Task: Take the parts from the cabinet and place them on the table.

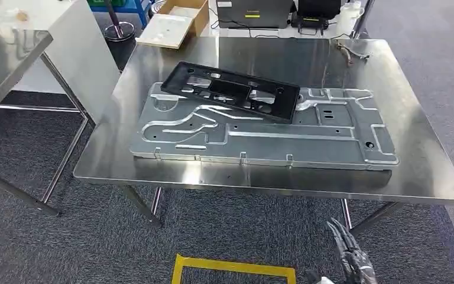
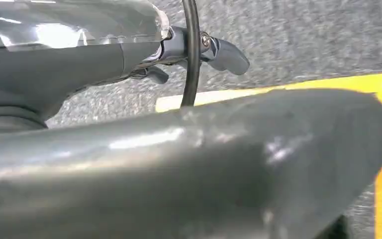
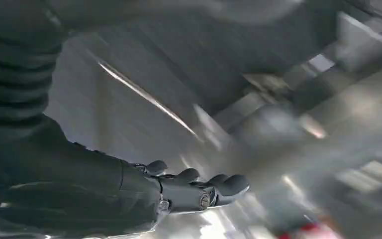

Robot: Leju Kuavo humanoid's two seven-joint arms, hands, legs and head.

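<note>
Parts on the table: black frame (image 1: 230,92) lying tilted across the far left of a large grey plate (image 1: 260,130), touching it. Right hand (image 1: 349,254) low below the near table edge, fingers fairly straight and slightly apart, holding nothing. Left hand (image 2: 199,50) over grey carpet beside yellow tape (image 2: 328,87), fingers partly hidden, grasp impossible to tell. Steel table (image 1: 425,171) under both parts; cardboard box (image 1: 180,21) beyond the far edge.

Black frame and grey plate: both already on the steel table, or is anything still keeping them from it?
Nothing visible does. The grey plate lies flat on the steel table, and the black frame rests tilted across its far edge. The right hand hangs below the table's near edge, holding nothing.
</note>
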